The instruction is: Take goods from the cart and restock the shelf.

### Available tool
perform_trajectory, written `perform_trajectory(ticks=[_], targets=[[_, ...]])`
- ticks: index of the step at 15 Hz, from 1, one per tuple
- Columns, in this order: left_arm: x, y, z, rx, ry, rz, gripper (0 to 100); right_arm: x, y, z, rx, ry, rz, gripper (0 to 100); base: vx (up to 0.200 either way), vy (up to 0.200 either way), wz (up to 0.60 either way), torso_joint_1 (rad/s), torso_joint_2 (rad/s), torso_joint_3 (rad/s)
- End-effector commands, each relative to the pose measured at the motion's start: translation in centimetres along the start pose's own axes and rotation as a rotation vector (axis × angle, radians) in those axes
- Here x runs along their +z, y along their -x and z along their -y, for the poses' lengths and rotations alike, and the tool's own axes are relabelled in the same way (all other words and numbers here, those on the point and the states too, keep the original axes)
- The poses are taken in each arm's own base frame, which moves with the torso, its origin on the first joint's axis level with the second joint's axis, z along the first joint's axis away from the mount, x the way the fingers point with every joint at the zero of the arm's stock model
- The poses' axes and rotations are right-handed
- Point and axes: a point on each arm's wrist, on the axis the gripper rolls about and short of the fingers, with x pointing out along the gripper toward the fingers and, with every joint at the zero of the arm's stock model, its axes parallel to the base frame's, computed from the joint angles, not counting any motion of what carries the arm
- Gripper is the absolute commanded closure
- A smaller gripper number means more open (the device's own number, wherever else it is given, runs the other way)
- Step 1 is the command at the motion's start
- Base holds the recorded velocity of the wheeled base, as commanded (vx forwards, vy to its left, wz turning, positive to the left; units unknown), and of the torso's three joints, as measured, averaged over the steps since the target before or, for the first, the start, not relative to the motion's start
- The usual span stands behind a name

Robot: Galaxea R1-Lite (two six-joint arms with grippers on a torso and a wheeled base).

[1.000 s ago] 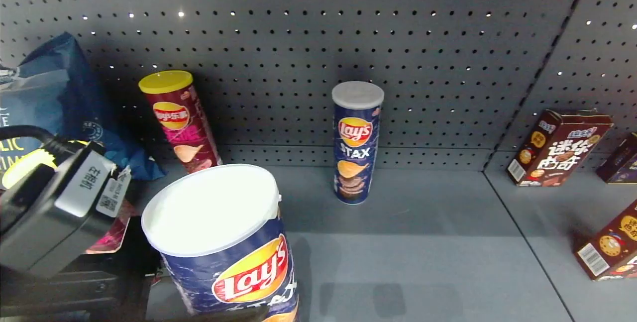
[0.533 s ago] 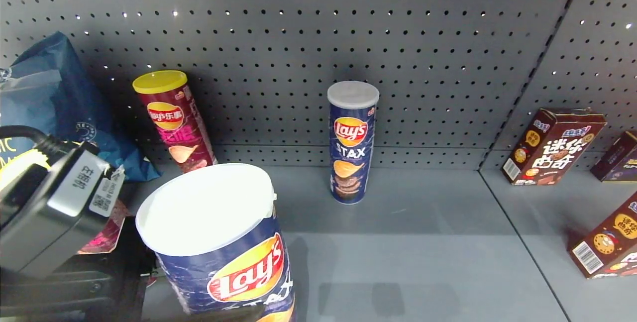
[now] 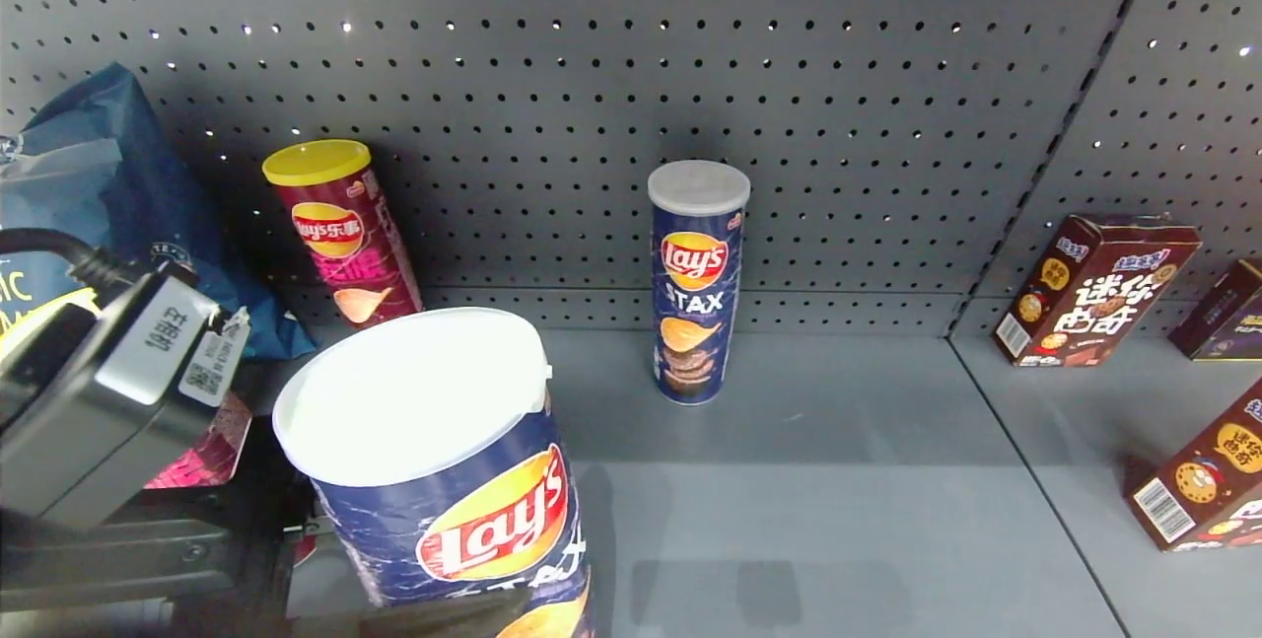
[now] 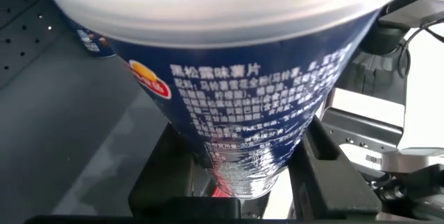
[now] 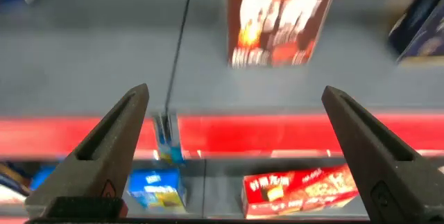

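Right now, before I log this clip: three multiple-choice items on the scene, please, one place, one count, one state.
1. The yellow-lidded maroon can stands: A. at the front edge. B. by the pegboard, left of the upright blue can. C. rightmost.
2. Blue cans in the head view: A. one. B. two. C. four.
3. The right pincer is: A. open, empty. B. shut on a can. C. shut on a box.
Key: 1 B, it stands at the back, left of that can. 2 B, one upright, one held blue can in the left pincer. 3 A, its jaws stand wide apart, nothing between.
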Motion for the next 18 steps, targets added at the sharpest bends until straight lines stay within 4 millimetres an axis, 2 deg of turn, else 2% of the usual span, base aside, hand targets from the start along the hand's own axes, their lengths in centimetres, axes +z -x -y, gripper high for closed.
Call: perform_trajectory(ticks=[1, 3, 5, 10, 16, 18], targets=[[-0.2, -0.4, -0.2, -0.003, 0.006, -0.015, 100, 6.0, 3.0, -0.1, 0.068, -0.026, 0.027, 0, 0.000, 0.000, 0.00, 0.000, 0.00, 0.000], [-0.2, -0.4, -0.2, -0.001, 0.008, -0.014, 100, 7.3, 4.5, -0.4, 0.210, -0.013, 0.052, 0, 0.000, 0.000, 0.00, 0.000, 0.00, 0.000], [-0.2, -0.4, -0.2, 0.000, 0.008, -0.014, 100, 7.8, 4.1, -0.6, 0.285, -0.009, 0.049, 0, 0.000, 0.000, 0.00, 0.000, 0.00, 0.000], [0.0, -0.3, -0.2, 0.003, 0.006, -0.009, 100, 11.7, -1.9, -1.3, 0.444, 0.057, 0.030, 0, 0.000, 0.000, 0.00, 0.000, 0.00, 0.000], [-0.2, -0.1, -0.7, 0.033, 0.015, -0.011, 100, 12.8, -5.4, -1.7, 0.553, 0.081, -0.009, 0, 0.000, 0.000, 0.00, 0.000, 0.00, 0.000], [-0.1, -0.1, -0.7, 0.036, 0.016, -0.012, 100, 13.6, -7.1, -2.0, 0.562, 0.084, 0.010, 0, 0.000, 0.000, 0.00, 0.000, 0.00, 0.000]])
